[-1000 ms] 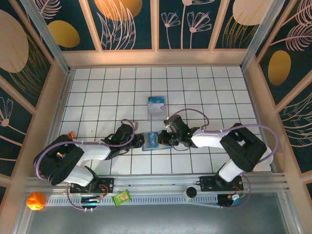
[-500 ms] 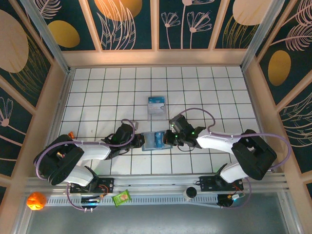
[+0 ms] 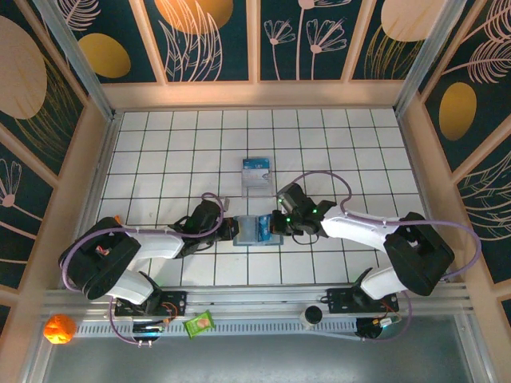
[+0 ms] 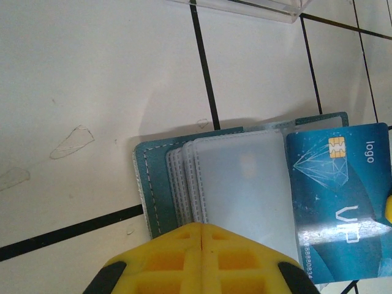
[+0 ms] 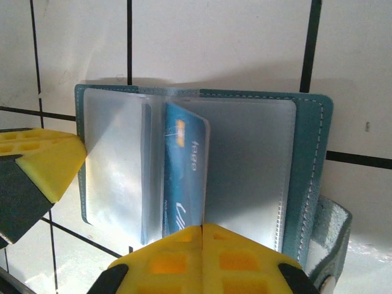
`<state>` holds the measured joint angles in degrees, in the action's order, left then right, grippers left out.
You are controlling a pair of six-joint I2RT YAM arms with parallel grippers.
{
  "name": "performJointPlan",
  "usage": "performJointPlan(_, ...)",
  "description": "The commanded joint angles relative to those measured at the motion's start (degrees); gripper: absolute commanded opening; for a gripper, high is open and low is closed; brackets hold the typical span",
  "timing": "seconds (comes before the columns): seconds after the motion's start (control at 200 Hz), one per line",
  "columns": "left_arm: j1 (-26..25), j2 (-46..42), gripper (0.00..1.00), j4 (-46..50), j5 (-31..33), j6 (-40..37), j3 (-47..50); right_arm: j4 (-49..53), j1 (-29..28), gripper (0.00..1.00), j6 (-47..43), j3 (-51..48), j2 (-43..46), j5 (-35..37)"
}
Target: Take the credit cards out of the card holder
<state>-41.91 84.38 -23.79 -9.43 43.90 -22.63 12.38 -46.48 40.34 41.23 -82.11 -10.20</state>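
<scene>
Card holder (image 3: 257, 231): open flat on the white tiled table (image 3: 160, 144), teal cover down, clear sleeves fanned upward.

Blue card (image 4: 337, 196): partly out of a sleeve at the holder's middle fold, chip and "logo" lettering exposed.

Left gripper (image 3: 234, 230): at the holder's left edge, yellow fingers clenched together with no gap, tips over the outer sleeves. Cannot tell whether a sleeve edge is pinched or merely pressed down.

Right gripper (image 5: 202, 229): at the holder's opposite edge, fingers likewise clenched tight, tips meeting the edge of the blue card and its sleeve (actual pinch on the card not discernible).

Closure tab (image 5: 327, 239): folded out beside the holder's right panel, just next to the right fingers.

Clear plastic case (image 3: 256, 174): beyond the holder on its far side, apart from it, blue-and-white insert inside.

Green packet (image 3: 200, 323) and orange round object (image 3: 59, 329): on the rail on the holder's near side, well apart from it, the orange one farther left.

Both arms reaching toward the holder from either side, crowding its two short edges.
</scene>
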Motion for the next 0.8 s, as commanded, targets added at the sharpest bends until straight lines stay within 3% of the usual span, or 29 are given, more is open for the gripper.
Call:
performJointPlan(0.0, -0.07, 1.05, 0.0, 1.63, -1.29, -1.05, -0.57, 3.34, 0.01, 0.0, -1.69, 1.31, 0.69, 1.68)
performJointPlan(0.385, -0.03, 1.54, 0.0, 0.42, -2.31, -0.48, -0.09, -2.68, -2.56, 0.0, -1.35, 2.14, -2.65, -0.11)
performJointPlan(0.52, -0.06, 1.58, 0.0, 0.02, -2.61, -0.46, 0.05, -5.4, -2.25, 0.14, -1.08, 0.59, -2.42, -2.06)
performJointPlan(0.791, -0.02, 1.84, 0.0, -0.31, -3.1, -0.17, 0.09, -9.3, -0.8, 0.22, 0.03, -1.34, -3.52, -4.74)
